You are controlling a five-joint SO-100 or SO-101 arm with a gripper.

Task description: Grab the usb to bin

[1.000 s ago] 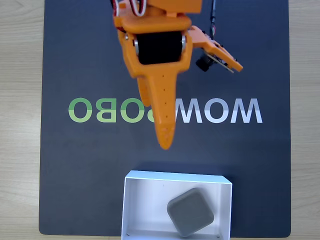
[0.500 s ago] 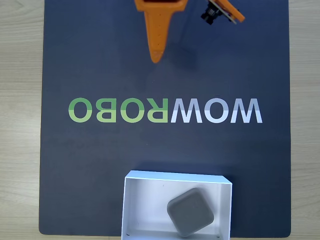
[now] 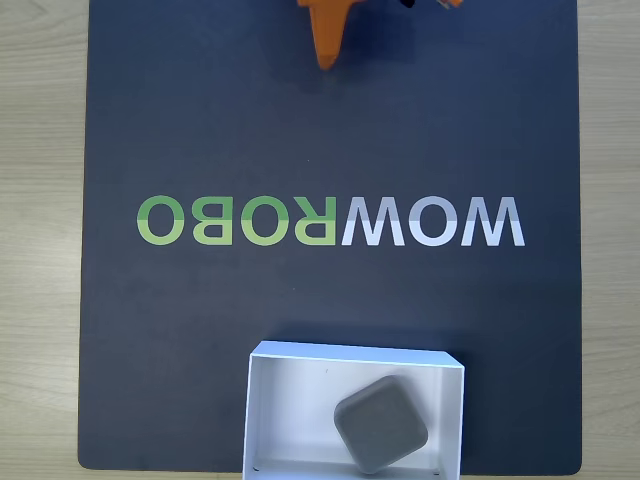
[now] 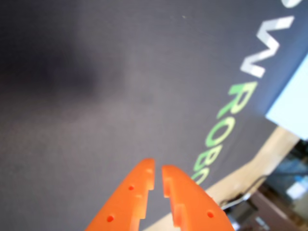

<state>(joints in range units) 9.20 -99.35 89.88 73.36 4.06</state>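
The usb (image 3: pixel 381 424), a small grey rounded square, lies flat on the white floor of the bin (image 3: pixel 290 400), right of centre in the fixed view and turned slightly askew to the walls, so the placing appears done and the step in hand is, by judgement, the retreat of the arm. In the wrist view the tool (image 4: pixel 158 175) holds nothing; its orange fingers (image 4: pixel 131 197) stand nearly together, with only a thin slit between the tips, above bare dark mat (image 3: pixel 200 130) and well apart from the bin. To finish well, you keep the tool low and carry it straight back toward the top edge of the fixed view, so that nothing sweeps over the thin bin walls or nudges the box along the mat. Compared with the frame one second ago, the arm has withdrawn: then its body and long finger reached down over the printed lettering (image 3: pixel 330 221); now only the fingertip shows at the top edge. The usb and bin have not shifted.
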